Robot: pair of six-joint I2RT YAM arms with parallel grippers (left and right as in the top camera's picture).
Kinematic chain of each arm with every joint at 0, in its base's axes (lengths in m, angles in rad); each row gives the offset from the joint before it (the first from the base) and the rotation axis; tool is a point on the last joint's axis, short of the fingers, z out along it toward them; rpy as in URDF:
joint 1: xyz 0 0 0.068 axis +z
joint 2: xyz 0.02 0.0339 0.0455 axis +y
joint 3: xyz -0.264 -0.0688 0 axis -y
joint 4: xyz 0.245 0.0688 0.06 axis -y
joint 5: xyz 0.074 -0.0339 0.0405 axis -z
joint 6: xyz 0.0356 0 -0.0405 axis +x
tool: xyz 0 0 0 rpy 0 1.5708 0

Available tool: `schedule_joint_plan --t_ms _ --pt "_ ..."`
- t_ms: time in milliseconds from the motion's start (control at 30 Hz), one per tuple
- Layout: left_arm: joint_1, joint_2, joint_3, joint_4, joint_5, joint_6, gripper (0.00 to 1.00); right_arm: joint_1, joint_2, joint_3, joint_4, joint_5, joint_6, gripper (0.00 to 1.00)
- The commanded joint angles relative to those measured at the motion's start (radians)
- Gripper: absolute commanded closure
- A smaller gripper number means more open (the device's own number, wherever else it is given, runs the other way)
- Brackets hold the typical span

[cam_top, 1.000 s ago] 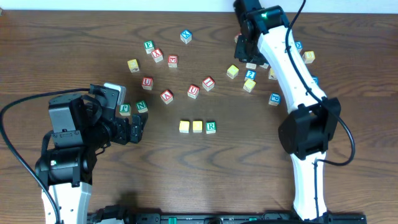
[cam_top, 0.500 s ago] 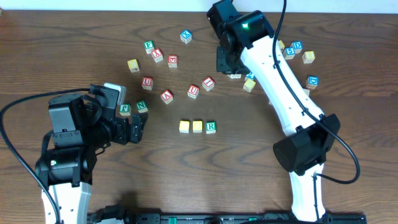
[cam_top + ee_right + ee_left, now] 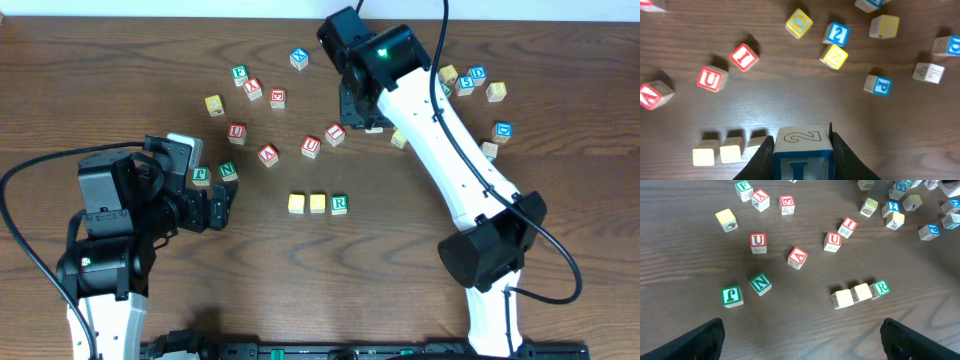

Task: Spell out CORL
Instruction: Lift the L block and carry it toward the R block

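Three cubes stand in a row near the table's middle: two yellow-faced cubes (image 3: pixel 296 203) (image 3: pixel 317 203) and the green-framed "R" cube (image 3: pixel 339 203). The left wrist view shows the R cube (image 3: pixel 880 287) at the row's right end. My right gripper (image 3: pixel 801 141) is shut on a blue-framed cube (image 3: pixel 802 152) with a "2" on its upper face; its blue letter is cut off by the frame edge. It hangs above the table, up and right of the row (image 3: pixel 731 152). In the overhead view the right gripper (image 3: pixel 352 103) hides that cube. My left gripper (image 3: pixel 802 345) is open and empty, left of the row.
Red-lettered cubes U (image 3: pixel 311 147), I (image 3: pixel 335 133) and A (image 3: pixel 268 155) lie just behind the row. Green N (image 3: pixel 228 171) and J (image 3: pixel 202 175) sit by the left gripper (image 3: pixel 222 205). Several blue and yellow cubes (image 3: pixel 475 75) are scattered at the back right.
The right arm has swung left from the back-right cluster toward the table's middle, carrying the blue-framed cube. The left arm and the row have not moved.
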Motion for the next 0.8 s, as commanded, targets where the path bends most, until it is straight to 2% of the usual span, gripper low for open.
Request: schedule_joint_plan --t_ms 0,367,767 --pt "0.003 -0.001 0.024 0.000 0.013 0.016 0.02 0.012 -0.072 -0.075 0.029 0.040 0.018 0.99" --pt "0.003 -0.001 0.024 0.000 0.013 0.016 0.02 0.057 -0.358 -0.577 0.335 -0.024 0.047 0.99" --pt "0.003 -0.001 0.024 0.000 0.013 0.016 0.02 0.165 -0.417 -0.916 0.541 -0.028 0.199 0.98"
